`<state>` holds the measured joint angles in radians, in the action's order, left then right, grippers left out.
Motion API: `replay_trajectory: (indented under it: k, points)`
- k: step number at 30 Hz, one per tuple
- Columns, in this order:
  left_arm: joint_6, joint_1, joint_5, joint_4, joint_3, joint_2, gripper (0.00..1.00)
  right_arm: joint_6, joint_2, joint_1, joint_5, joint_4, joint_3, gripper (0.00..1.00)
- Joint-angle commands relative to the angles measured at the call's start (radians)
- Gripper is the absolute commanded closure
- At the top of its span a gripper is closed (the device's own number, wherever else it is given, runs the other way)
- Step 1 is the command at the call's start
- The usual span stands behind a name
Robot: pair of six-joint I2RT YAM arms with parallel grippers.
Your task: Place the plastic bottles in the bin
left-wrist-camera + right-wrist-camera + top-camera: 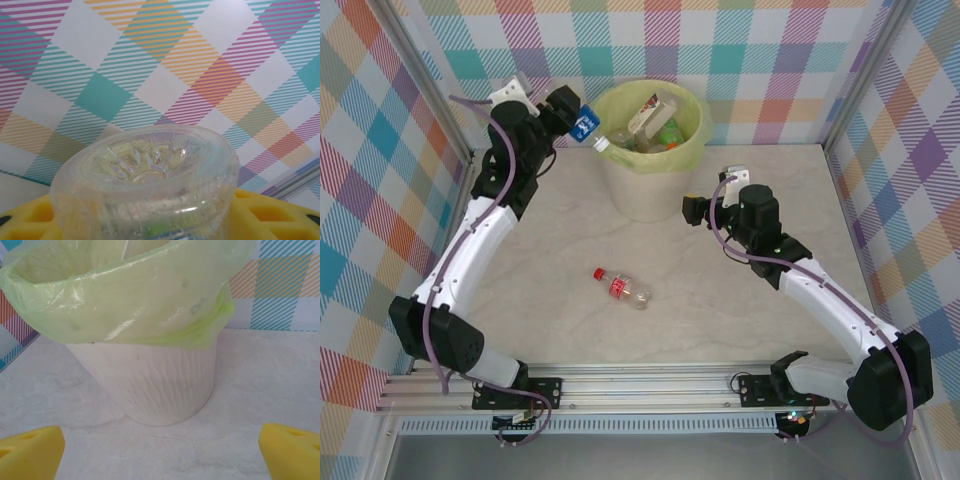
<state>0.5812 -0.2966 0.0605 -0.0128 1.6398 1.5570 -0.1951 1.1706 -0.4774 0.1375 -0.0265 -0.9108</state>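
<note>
**Left arm holding a bottle at the bin's edge, right arm waiting open-jawed**

Seen from above, the left arm is stretching up from its base at 7 o'clock and bending inward towards the table's far edge. The left gripper is clamping narrowly on one blue-labelled bottle. The bottle is tilting, with its white cap pointing at the bin's rim at the bin's 9 o'clock. In the left wrist view, the bottle's clear ribbed base is sitting between the yellow pads.

The right arm is reaching from 5 o'clock towards the middle. The right gripper is hanging well above the table, just beside the bin at the bin's 4 o'clock. In the right wrist view its yellow pads are standing wide apart, holding nothing.

One bin is standing at the table's 12 o'clock, lined with a yellow-green bag. Crushed bottles are lying inside it, too jumbled to count. One red-labelled bottle is lying on its side at the table's centre, at the bin's 6 o'clock, well apart from both grippers.
</note>
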Motion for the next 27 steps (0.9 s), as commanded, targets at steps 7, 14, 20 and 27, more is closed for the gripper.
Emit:
replay_trajectory:
  k: [7,14,20,27]
  points:
    - [-0.090,-0.029,0.049,-0.010,0.278,0.256,0.50,-0.007,-0.017,-0.003,-0.012,-0.021,-0.017,0.00]
    - [-0.163,-0.063,0.026,0.484,0.732,0.509,0.09,-0.004,-0.057,-0.003,0.013,0.000,0.005,0.00]
    - [-0.222,-0.075,0.003,0.895,1.237,0.697,0.00,0.031,-0.065,-0.003,-0.007,-0.002,0.031,0.00]
    - [-0.229,-0.079,-0.084,1.054,1.481,0.777,0.00,0.112,0.031,-0.018,-0.324,-0.063,0.069,0.00]
